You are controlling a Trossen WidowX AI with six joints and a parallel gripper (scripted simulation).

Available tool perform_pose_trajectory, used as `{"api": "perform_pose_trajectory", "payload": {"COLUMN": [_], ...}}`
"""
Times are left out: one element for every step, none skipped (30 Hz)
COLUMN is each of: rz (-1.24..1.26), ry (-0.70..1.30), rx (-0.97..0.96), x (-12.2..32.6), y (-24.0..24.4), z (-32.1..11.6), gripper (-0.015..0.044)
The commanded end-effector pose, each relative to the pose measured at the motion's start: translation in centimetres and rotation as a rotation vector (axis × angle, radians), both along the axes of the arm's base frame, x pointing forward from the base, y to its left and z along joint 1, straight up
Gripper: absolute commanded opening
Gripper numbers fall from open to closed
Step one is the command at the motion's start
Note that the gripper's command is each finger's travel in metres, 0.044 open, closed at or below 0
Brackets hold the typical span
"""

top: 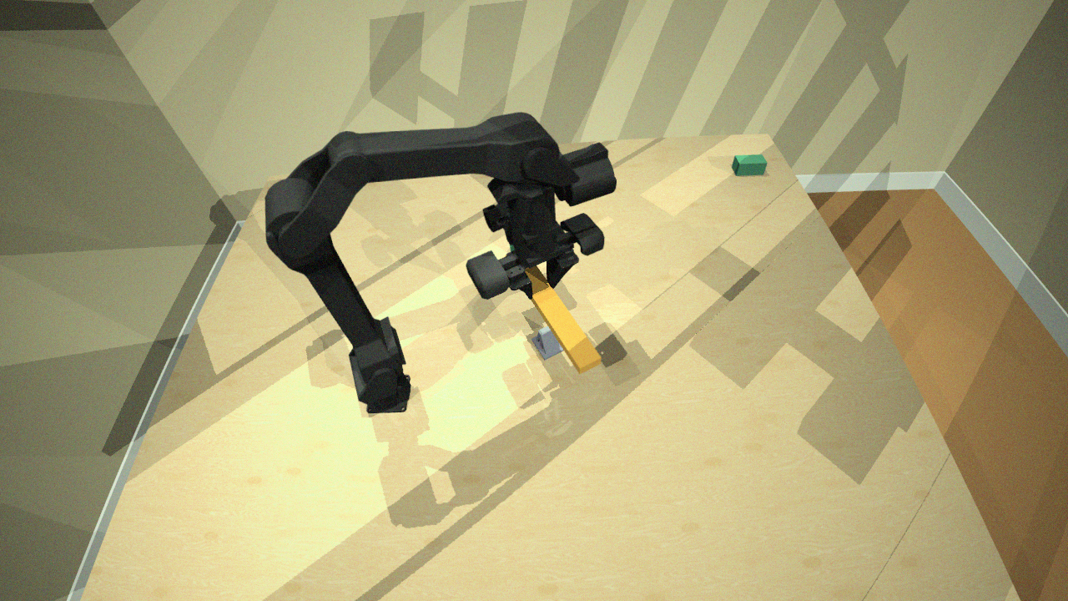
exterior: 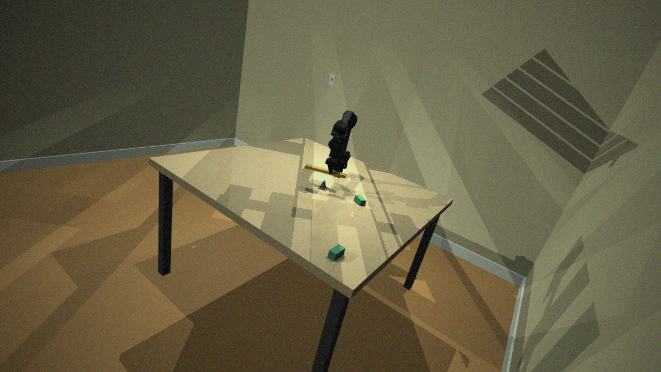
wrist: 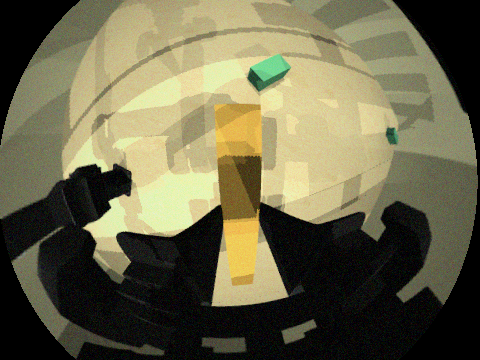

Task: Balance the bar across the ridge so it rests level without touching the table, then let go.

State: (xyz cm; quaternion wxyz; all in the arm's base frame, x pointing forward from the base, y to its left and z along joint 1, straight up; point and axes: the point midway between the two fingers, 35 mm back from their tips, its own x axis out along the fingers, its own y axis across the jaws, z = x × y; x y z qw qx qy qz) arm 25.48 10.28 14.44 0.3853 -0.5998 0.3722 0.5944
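Exterior view, left to right:
- Bar (top: 565, 325) (exterior: 316, 168) (wrist: 239, 130): raised, clamped in gripper.
- Ridge (top: 548, 341) (exterior: 323, 186): on table (top: 657, 478) (exterior: 258, 161) (wrist: 320, 120), lower than gripper.
- Gripper (top: 541, 290) (exterior: 333, 172) (wrist: 240, 208): pinching bar.
- Two green blocks (exterior: 335, 252) (exterior: 360, 200) (wrist: 392, 135) (wrist: 269, 72): on table, apart from gripper.

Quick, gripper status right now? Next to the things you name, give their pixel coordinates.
Gripper (top: 542, 287) (exterior: 336, 172) (wrist: 240, 208): closed on the yellow-orange bar (top: 565, 327) (exterior: 318, 169) (wrist: 240, 187), holding it up off the table (top: 672, 478) (exterior: 258, 161) (wrist: 310, 145).

Pale wooden table (top: 672, 478) (exterior: 258, 161) (wrist: 320, 115), small grey ridge (top: 547, 342) (exterior: 323, 185), two green blocks (top: 749, 164) (exterior: 360, 200) (exterior: 336, 252) (wrist: 269, 73) (wrist: 392, 135) well apart.
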Motion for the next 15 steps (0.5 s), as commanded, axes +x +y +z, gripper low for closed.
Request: {"api": "perform_pose_trajectory", "payload": {"rz": [0.012,0.012,0.012,0.012,0.012,0.013,0.013,0.013,0.013,0.013,0.013,0.013,0.014,0.014,0.014], "ry": [-0.004,-0.004,-0.004,-0.004,-0.004,-0.003,-0.003,-0.003,-0.003,-0.003,-0.003,-0.003,-0.003,-0.003,-0.003], "rx": [-0.004,-0.004,-0.004,-0.004,-0.004,-0.004,-0.004,-0.004,-0.004,-0.004,-0.004,-0.004,-0.004,-0.004,-0.004], "x": [-0.2,-0.3,-0.3,-0.3,-0.3,-0.3,-0.3,-0.3,-0.3,-0.3,-0.3,-0.3,-0.3,-0.3,-0.3], "y": [0.0,0.0,0.0,0.1,0.1,0.1,0.1,0.1,0.1,0.1,0.1,0.1,0.1,0.1,0.1], "z": [-0.1,-0.3,-0.4,-0.5,-0.7,-0.9,-1.0,-1.2,-1.3,-1.5,-1.7,-1.8,-2.0,-2.2,-2.3], "gripper": [0.0,0.0,0.0,0.0,0.0,0.0,0.0,0.0,0.0,0.0,0.0,0.0,0.0,0.0,0.0]}}
